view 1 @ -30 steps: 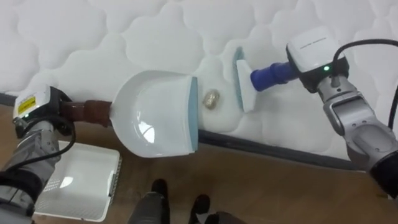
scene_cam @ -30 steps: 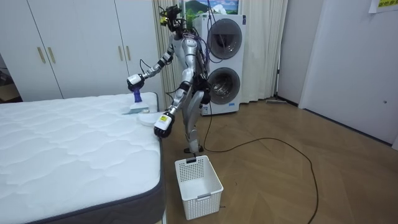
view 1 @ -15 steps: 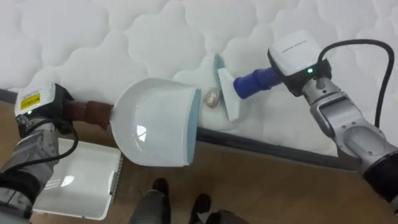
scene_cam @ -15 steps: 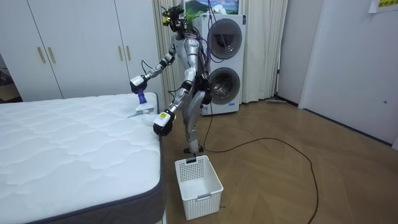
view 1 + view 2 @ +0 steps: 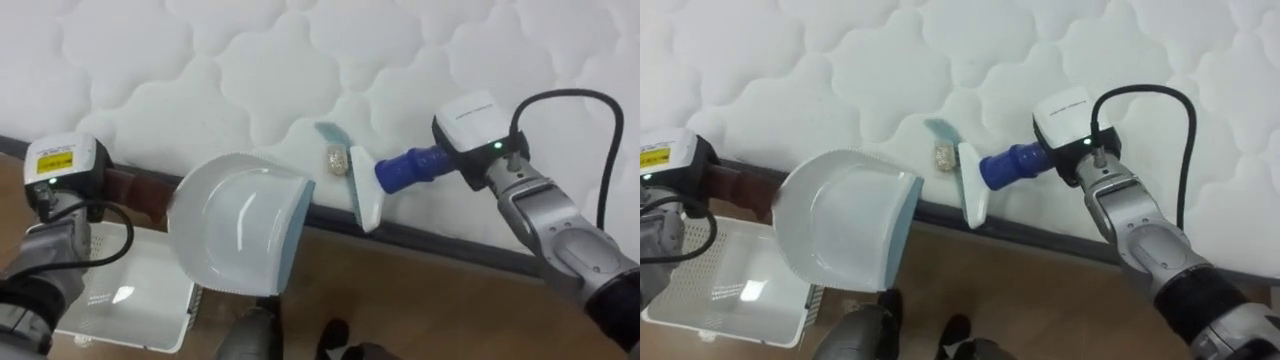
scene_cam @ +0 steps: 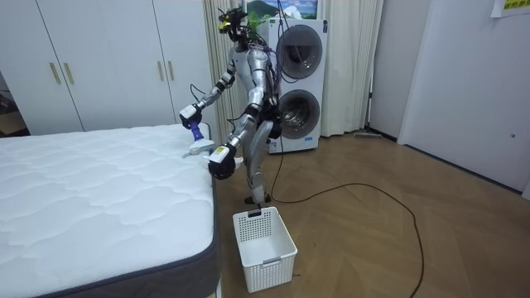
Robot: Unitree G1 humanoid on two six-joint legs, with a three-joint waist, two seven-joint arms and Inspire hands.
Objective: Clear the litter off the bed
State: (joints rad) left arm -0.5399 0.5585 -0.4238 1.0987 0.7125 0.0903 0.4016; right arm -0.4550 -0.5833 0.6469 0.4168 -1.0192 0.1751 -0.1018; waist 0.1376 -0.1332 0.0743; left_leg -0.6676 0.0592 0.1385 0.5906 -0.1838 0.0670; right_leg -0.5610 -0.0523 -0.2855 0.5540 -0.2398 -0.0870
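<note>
1. The mattress (image 5: pixel 300 60) is the landmark, white and quilted. The robot stands at its side edge with both arms reaching to it.
2. A white basket (image 5: pixel 140 300) sits on the floor just off the mattress edge, below the left arm.
3. The dustpan (image 5: pixel 240 235) is held across the mattress edge, with its mouth turned along that edge towards the brush. The left hand (image 5: pixel 55 185) is closed round its brown handle.
4. The brush (image 5: pixel 365 190) stands with its head on the very edge of the mattress. The right hand (image 5: pixel 480 135) is clenched on the blue handle.
5. A small beige scrap (image 5: pixel 336 158) lies on the mattress at its edge, just beside the brush head on the dustpan's side.

The step in hand looks like sweeping the scrap off the mattress into the pan. The pan's lip seems to lie across the mattress edge and to one side of the scrap. The next move therefore calls for bringing it snug up to the scrap, then making a short stroke. Otherwise the scrap may drop to the floor.
</note>
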